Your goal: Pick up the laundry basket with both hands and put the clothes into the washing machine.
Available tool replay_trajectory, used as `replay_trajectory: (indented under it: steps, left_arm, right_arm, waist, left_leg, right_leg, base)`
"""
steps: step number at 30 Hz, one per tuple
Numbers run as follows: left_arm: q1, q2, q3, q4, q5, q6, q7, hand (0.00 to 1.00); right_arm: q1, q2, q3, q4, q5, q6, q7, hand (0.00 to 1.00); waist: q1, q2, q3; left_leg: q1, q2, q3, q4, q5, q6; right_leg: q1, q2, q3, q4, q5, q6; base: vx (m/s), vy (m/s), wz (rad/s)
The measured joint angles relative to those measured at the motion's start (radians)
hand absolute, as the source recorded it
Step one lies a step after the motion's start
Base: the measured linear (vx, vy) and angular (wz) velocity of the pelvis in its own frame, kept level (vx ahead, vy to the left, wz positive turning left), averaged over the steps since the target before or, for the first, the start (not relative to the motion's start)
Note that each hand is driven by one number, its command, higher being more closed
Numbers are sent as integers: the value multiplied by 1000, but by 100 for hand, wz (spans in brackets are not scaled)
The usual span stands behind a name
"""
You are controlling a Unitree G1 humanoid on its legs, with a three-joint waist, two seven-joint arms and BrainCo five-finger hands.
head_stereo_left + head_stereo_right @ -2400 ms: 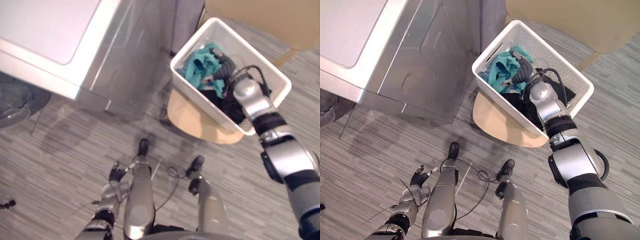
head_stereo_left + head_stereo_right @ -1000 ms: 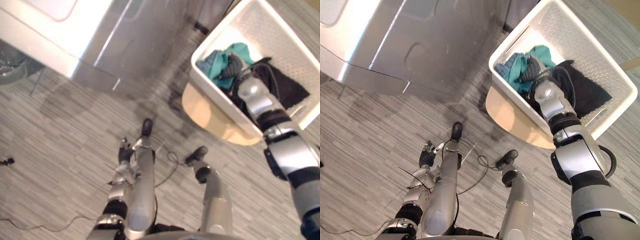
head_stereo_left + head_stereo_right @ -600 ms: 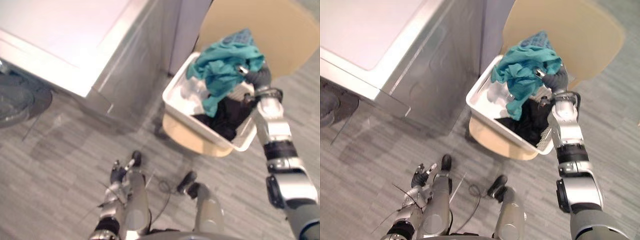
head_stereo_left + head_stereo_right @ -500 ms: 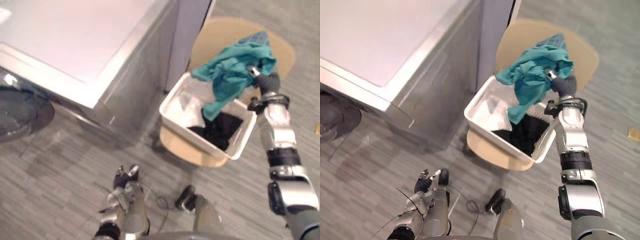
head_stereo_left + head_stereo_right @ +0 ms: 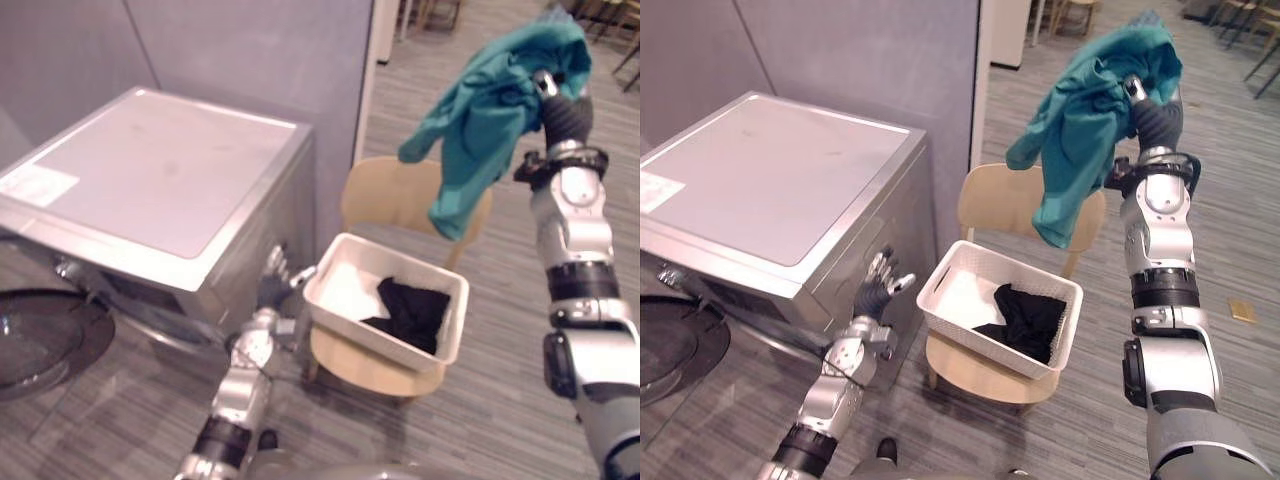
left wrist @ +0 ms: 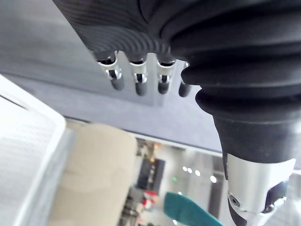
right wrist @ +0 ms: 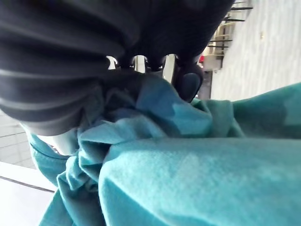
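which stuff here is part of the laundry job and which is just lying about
Job: teal garment, held up in the right hand; black clothes in the white basket; washing machine; left hand, open beside it.
Just about: wooden chair under the basket; small tan thing on the floor.

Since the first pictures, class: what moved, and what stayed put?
The right hand, earlier down in the basket, has lifted the teal garment high, shut on it. The left hand rose, open. The basket and black clothes stayed on the chair.
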Motion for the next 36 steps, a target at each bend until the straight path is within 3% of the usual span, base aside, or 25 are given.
replay_trajectory:
  steps: [2,8,13,15,22,36]
  left_arm:
    - [-77,4,-2,-4,0,-7,14,0]
    - [-277,26,-12,3,9,-25,70,0]
    - [-408,51,-53,97,18,-15,70,0]
    - [-449,52,-58,133,20,-6,70,0]
    - [-596,63,-82,245,20,4,68,0]
    - [-758,62,-172,380,18,25,42,0]
  right_arm:
    - [-8,3,36,-12,0,-4,4,100]
    - [1,74,68,-90,0,-3,23,100]
    - [1,78,129,-129,1,-3,44,100]
    - [2,81,148,-133,6,-3,47,100]
    - [28,115,156,-200,37,-3,64,100]
    - [29,142,237,-207,57,-3,66,100]
  waist:
    - [-4,10,-8]
    - [-54,29,-25]
    - [-57,29,-27]
    - [-76,29,-27]
    - [-92,30,-28]
    - [-119,32,-29]
  left_leg:
    - [32,7,23,-17,0,0]
    - [91,15,83,-59,-1,0]
    - [106,13,129,-65,-2,2]
    - [104,11,130,-67,-2,1]
    - [105,10,178,-82,-2,1]
    - [109,10,178,-82,-4,2]
  right_leg:
    - [6,11,26,-5,5,-3]
    - [3,34,95,-32,21,-12]
    - [-8,44,144,-59,69,-14]
    - [-8,45,147,-71,77,-13]
    - [-26,60,194,-123,119,-15]
    - [-24,65,205,-136,125,-17]
  base:
    - [-65,-14,-40]
    - [-80,-1,-33]
    - [-45,20,-29]
    - [-18,15,-8]
    - [17,16,-21]
    - [12,2,-2]
